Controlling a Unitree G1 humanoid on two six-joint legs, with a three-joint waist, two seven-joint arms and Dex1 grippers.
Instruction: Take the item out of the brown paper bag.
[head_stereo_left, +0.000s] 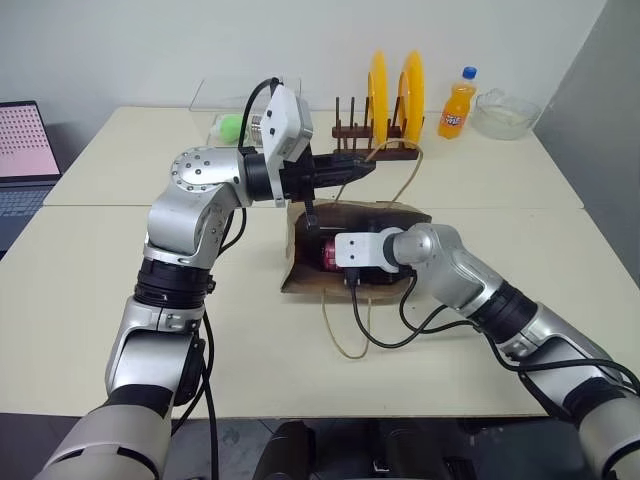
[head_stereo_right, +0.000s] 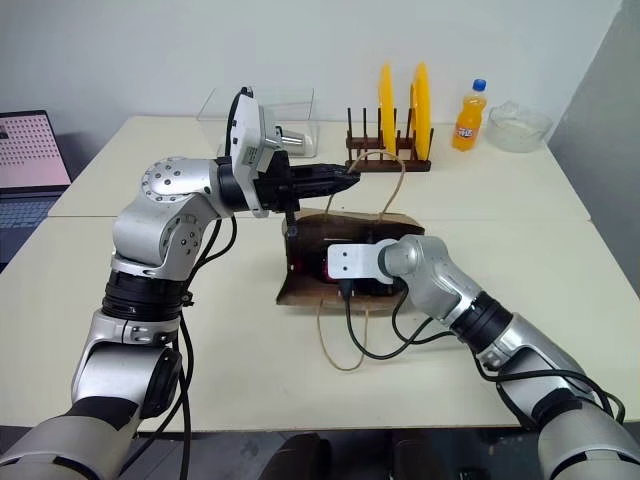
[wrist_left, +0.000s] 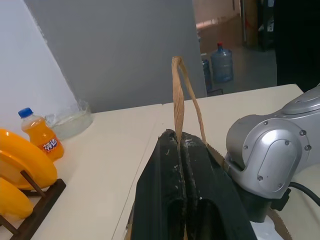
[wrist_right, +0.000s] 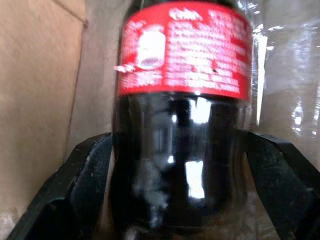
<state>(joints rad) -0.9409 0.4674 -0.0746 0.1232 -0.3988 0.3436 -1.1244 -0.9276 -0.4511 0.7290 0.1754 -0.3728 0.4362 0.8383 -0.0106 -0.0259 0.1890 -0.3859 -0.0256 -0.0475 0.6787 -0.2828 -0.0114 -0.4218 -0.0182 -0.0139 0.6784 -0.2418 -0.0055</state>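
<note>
A: Arm poses first. Left?

B: Left arm raised above the table (head_stereo_left: 120, 300), elbow bent, forearm level and pointing toward the robot's right. The left gripper (head_stereo_left: 362, 167) has its two black fingers (wrist_left: 172, 170) pressed together on one twine handle (wrist_left: 176, 90) of the paper bag (head_stereo_left: 400, 218), holding that loop up. The second handle (head_stereo_left: 345, 325) lies slack on the table in front of the bag.

A: Right arm?

B: Reaches in from the right, forearm angled down and toward the left, wrist at the bag's mouth. The right gripper (wrist_right: 180, 165) is inside the bag. Its fingers (wrist_right: 82, 180) stand wide apart, one on each side of the cola bottle (wrist_right: 182, 150). Both sit right at the bottle's sides; I cannot tell whether they press on it.

A: Where is the bottle, and how does it look?

B: Inside the bag, which lies on its side near the middle of the table with its mouth facing the robot. Clear plastic, dark liquid, shiny highlights on the lower body. Red label (wrist_right: 185, 50) wraps the upper part. From the head views just a red patch shows in the bag's opening.

A: Any readable print?

B: White text on the red label, too blurred to read. At the back of the table stands an orange soda bottle (head_stereo_left: 458, 102) with a blue cap; its label reads 芬达 (Fanta). Beside it, a wooden rack (head_stereo_left: 370, 135) with two yellow plates (head_stereo_left: 394, 90) on edge.
</note>
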